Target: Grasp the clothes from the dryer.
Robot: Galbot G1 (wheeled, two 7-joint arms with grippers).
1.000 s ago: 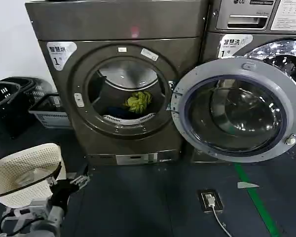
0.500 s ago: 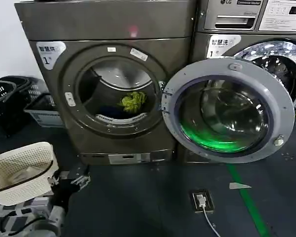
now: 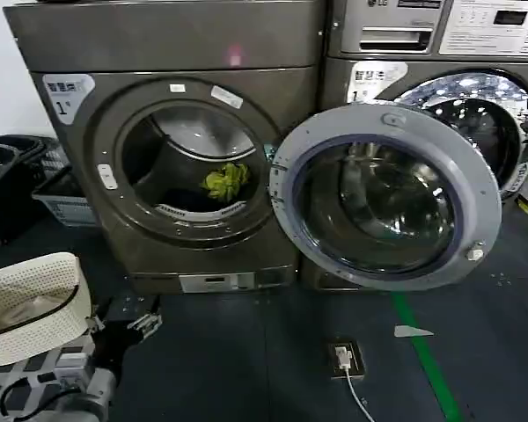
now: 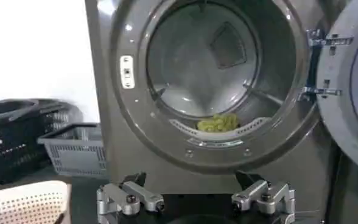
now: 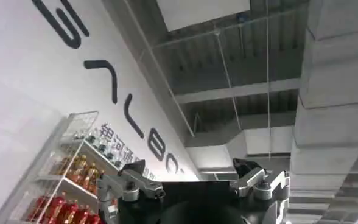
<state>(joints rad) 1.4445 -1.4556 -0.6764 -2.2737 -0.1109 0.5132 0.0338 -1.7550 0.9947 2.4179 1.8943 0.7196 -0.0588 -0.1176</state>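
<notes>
Fingers of the left gripper point(image 3: 143, 323) stand spread at lower left, well short of the dryer point(image 3: 172, 53); the right gripper point(image 5: 194, 190) is spread too. Beyond, the clothes point(image 3: 224, 182) lie on the drum floor: soft, light, best pinched at the wad's bunched top.

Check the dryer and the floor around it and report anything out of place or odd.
Nothing looks damaged or spilled. The dryer door hangs wide open, with the clothes inside the drum. One oddity: a small socket with a cable plugged in is set into the floor before the machines.
</notes>
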